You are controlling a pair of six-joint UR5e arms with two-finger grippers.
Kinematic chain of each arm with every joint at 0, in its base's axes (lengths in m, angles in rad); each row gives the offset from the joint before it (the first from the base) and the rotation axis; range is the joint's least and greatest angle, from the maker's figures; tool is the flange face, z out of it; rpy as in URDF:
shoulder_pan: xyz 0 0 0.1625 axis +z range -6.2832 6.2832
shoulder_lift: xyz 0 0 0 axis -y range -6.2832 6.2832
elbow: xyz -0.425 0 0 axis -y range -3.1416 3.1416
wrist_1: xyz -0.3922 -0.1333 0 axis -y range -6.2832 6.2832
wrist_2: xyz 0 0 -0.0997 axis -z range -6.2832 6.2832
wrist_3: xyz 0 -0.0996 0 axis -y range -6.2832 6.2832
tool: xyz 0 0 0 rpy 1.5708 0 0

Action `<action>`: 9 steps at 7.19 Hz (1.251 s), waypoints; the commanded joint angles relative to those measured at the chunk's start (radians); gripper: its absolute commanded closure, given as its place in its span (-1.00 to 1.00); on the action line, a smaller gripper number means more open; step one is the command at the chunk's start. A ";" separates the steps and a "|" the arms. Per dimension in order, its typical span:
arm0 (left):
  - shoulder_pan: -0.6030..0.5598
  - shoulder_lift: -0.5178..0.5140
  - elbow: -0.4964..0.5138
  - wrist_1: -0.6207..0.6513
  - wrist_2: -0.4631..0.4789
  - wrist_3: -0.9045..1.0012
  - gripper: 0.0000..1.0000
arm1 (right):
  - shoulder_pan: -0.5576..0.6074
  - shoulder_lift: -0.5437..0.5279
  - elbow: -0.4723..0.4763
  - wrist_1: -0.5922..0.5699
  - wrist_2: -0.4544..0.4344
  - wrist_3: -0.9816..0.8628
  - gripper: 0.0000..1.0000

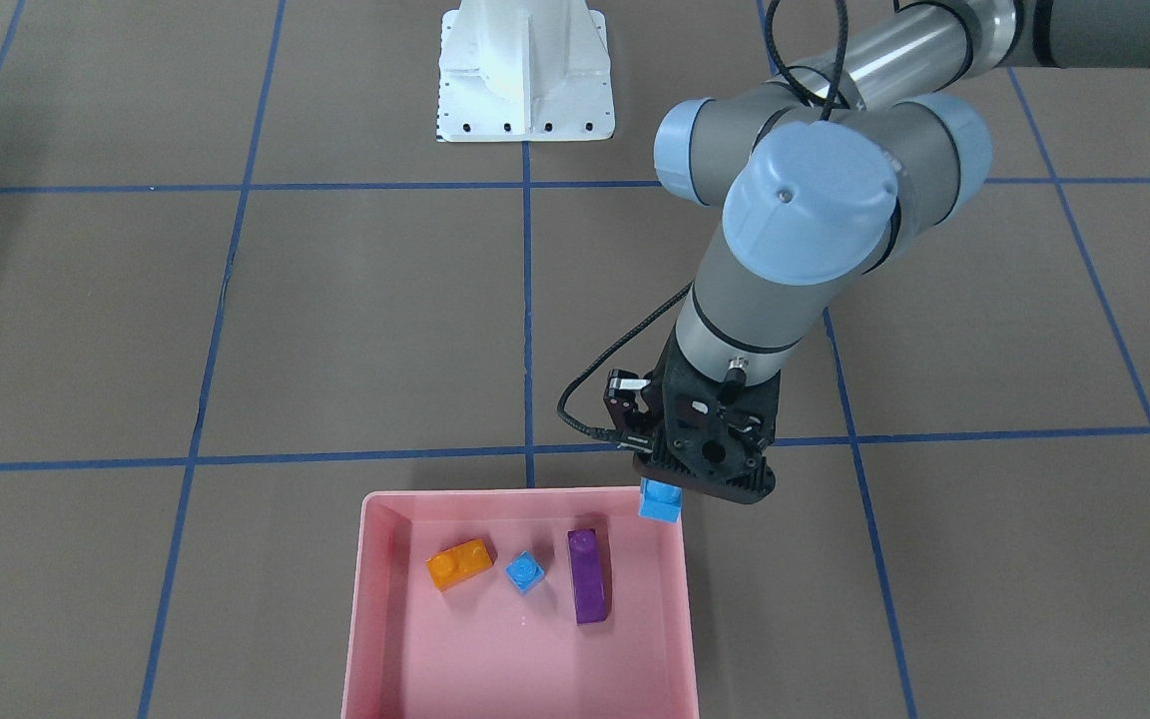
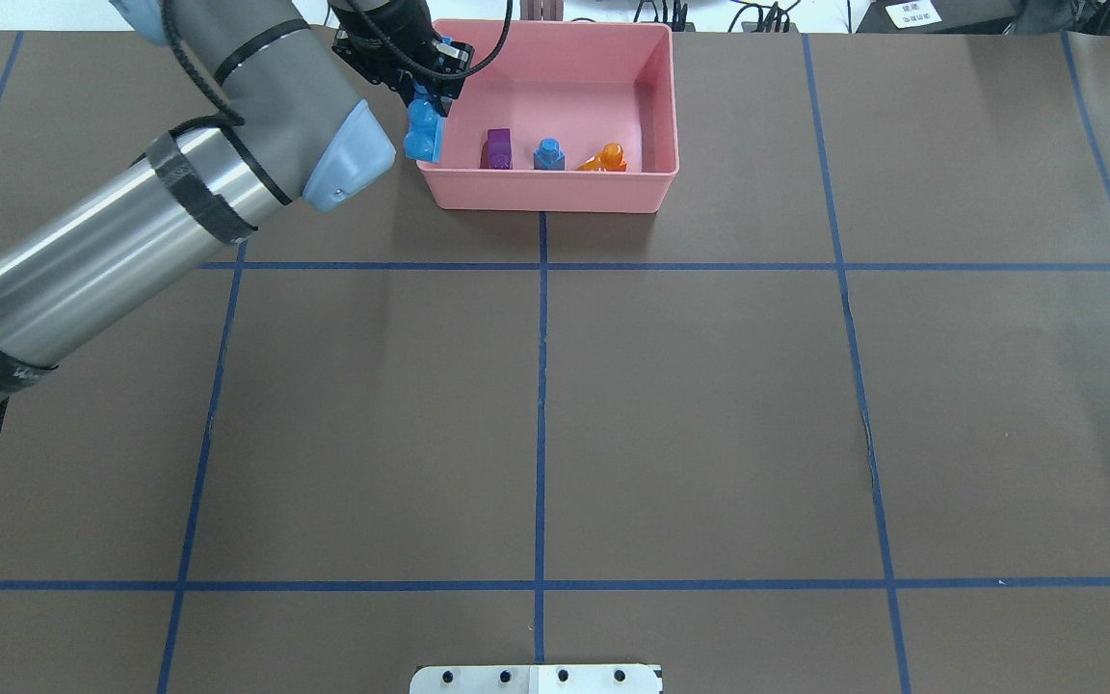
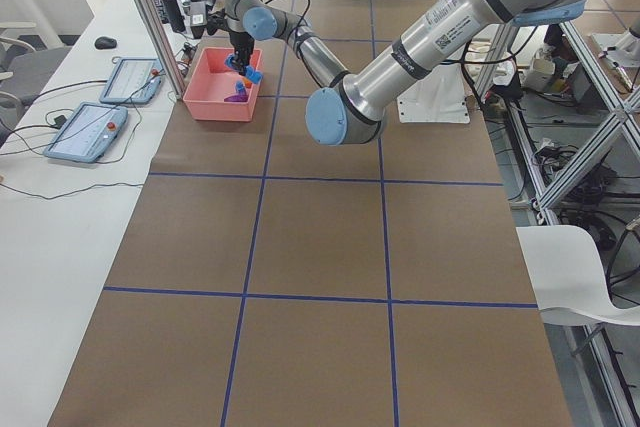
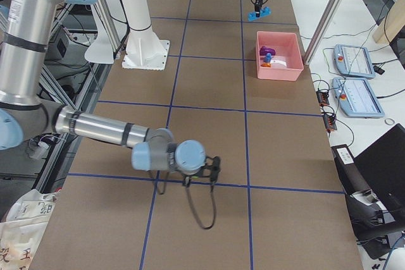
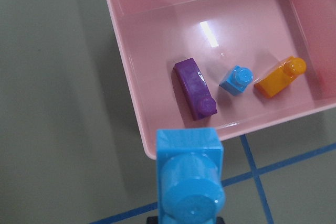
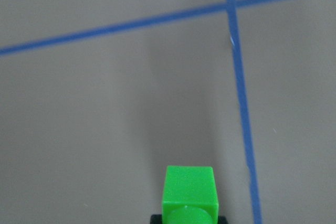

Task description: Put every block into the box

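Left gripper clamps blue brick — apparently just outside box.

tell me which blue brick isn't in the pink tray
The long blue brick, held by the left gripper at the tray's corner; the tiny one-stud lies inside.

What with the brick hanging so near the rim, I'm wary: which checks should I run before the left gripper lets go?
1. Left gripper grip on the long blue brick: ok, held level.
2. Brick over the floor of the pink box: not ok; the wrist and overhead views put it at the rim near a corner.
3. Landing spot free: ok; the purple brick, small blue brick and orange brick lie in a row, with bare floor beyond.
4. Right gripper out of the way: ok; it holds the green brick over bare table.
5. Clearance above the rim: cannot tell.
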 commanded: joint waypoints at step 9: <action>-0.006 -0.076 0.240 -0.239 0.091 -0.080 -1.00 | -0.520 1.124 -0.697 0.329 -0.316 1.178 1.00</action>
